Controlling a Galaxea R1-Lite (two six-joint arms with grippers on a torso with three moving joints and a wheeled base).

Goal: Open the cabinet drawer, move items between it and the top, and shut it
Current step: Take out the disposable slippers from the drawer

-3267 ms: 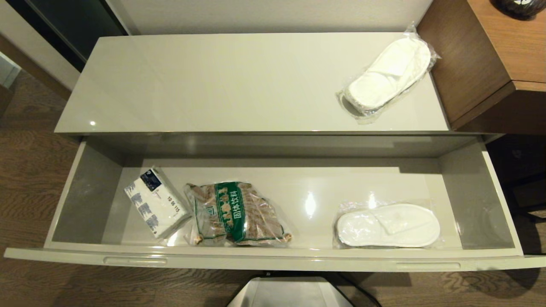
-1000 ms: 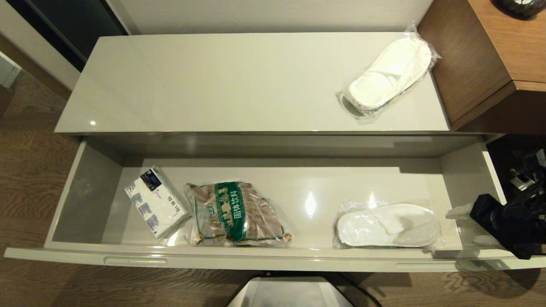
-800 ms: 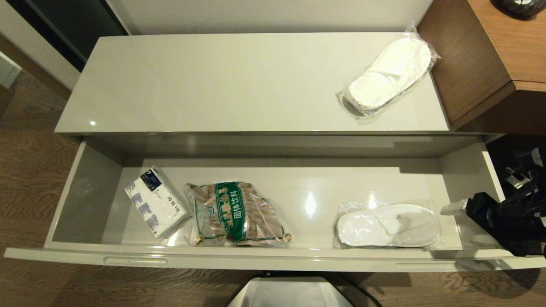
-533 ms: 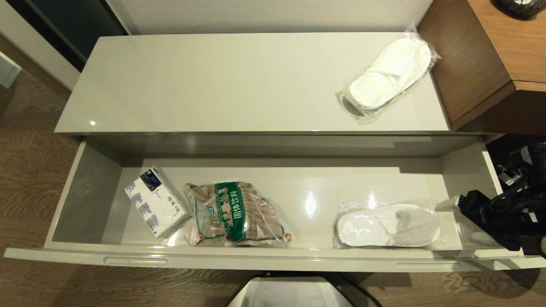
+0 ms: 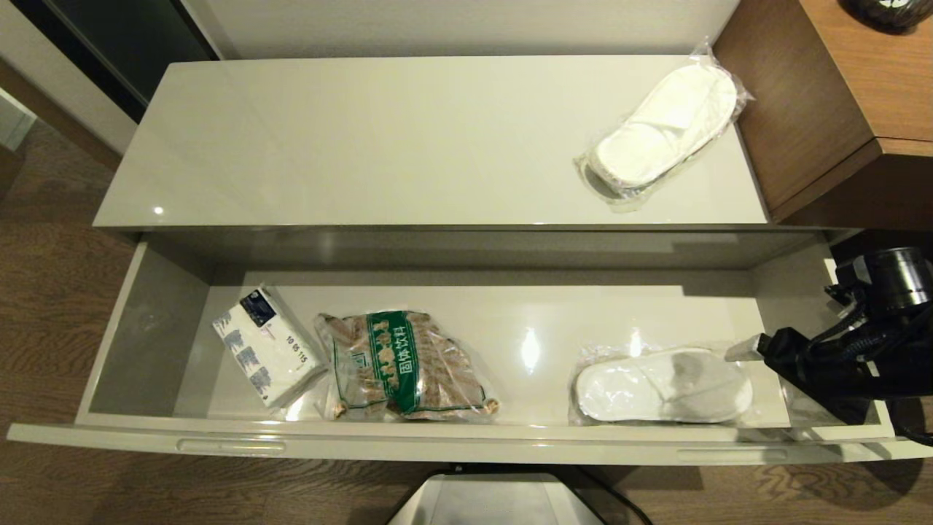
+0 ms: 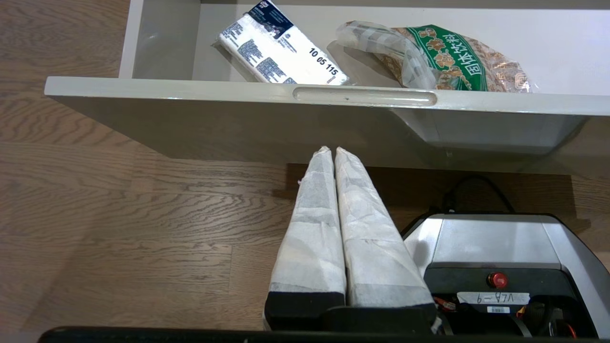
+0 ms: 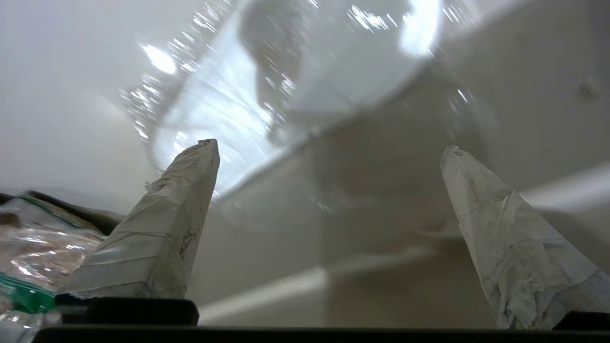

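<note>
The cabinet drawer (image 5: 466,442) is pulled fully out below the top (image 5: 364,138). One bagged white slipper (image 5: 662,385) lies flat in the drawer's right part. The other bagged slipper (image 5: 667,122) rests on the top's right end. My right gripper (image 5: 747,354) hangs open over the drawer's right end, just right of the lower slipper and not touching it. In the right wrist view the gripper (image 7: 329,147) has wide-apart fingers, with the slipper's shiny bag (image 7: 267,95) ahead of them. My left gripper (image 6: 331,151) is shut and empty, low in front of the drawer's face (image 6: 238,119).
A white-and-blue tissue pack (image 5: 266,346) and a clear bag of brown pieces with a green label (image 5: 404,364) lie in the drawer's left half. The brown wood-grain desk (image 5: 838,95) stands against the cabinet's right end. My base (image 5: 496,499) sits under the drawer front.
My right arm has come in from the right edge and moved left and slightly back over the drawer's right end, closer to the lower slipper. Both slippers lie where they were.
</note>
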